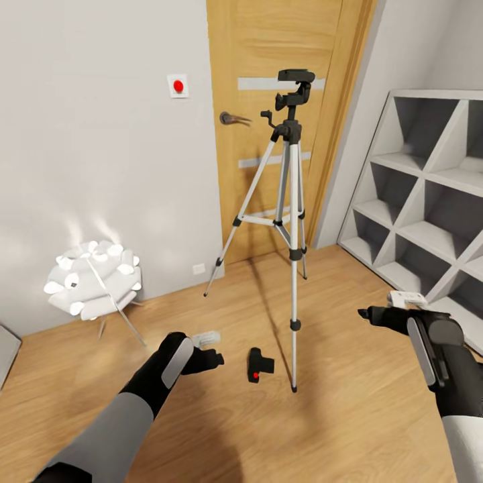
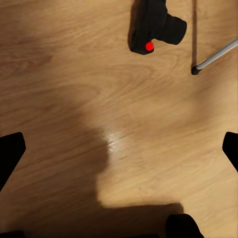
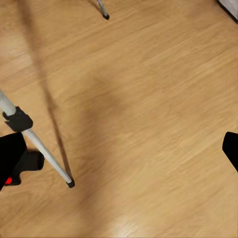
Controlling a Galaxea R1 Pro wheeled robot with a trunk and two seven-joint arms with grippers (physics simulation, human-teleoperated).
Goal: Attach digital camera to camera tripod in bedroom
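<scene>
Camera (image 1: pixel 259 365) just beside left gripper (image 1: pixel 213 360)

White walls (image 1: pixel 100 168), a wooden door (image 1: pixel 282 127), light wood floor (image 1: pixel 268 429), grey shelving (image 1: pixel 429 201), a glowing lamp (image 1: pixel 94 278).

From my head view, the shelf unit (image 1: pixel 429 201) runs off the right edge, and my right forearm shows below it. In my right wrist view the digital camera (image 3: pixel 22 166) is cut by the frame edge and partly behind my own fingertip (image 3: pixel 10 151). The camera tripod (image 3: pixel 34 144) shows there as leg sections only.
</scene>
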